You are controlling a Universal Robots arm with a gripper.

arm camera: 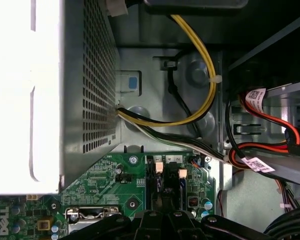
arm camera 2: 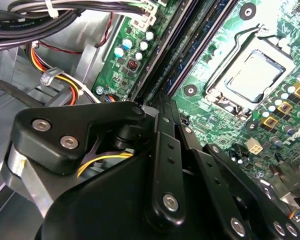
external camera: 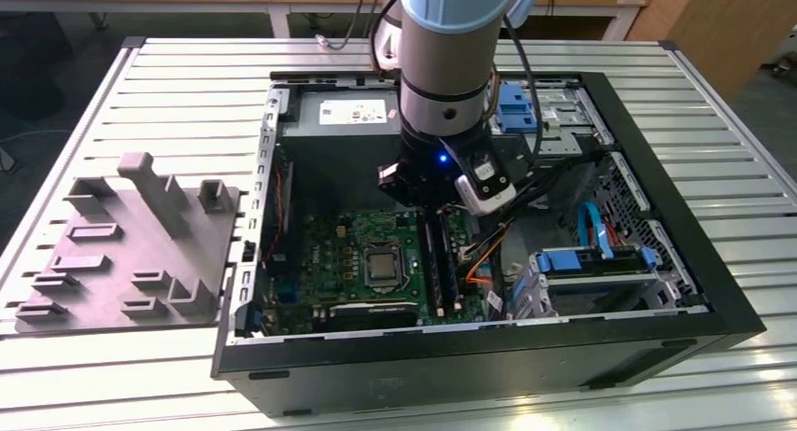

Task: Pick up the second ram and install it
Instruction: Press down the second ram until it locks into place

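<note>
Green motherboard [external camera: 361, 254] lies in the open computer case [external camera: 697, 291] on the desk [external camera: 187, 76], and the claw [arm camera 2: 162, 107] is down over the black memory slots [external camera: 436, 258], fingers drawn near together. A dark bluish stick, likely the second ram [arm camera 2: 200, 47], stands in a slot just ahead of the fingertips; the claw does not grip it, and I cannot tell whether it is fully seated.

Green motherboard [external camera: 327, 254], black case [external camera: 498, 361], grey ribbed table [external camera: 187, 104], blue drive brackets [external camera: 513, 109], yellow cable [arm camera: 202, 60]

Exterior high overhead; wrist views close above motherboard [arm camera 2: 230, 30].
</note>
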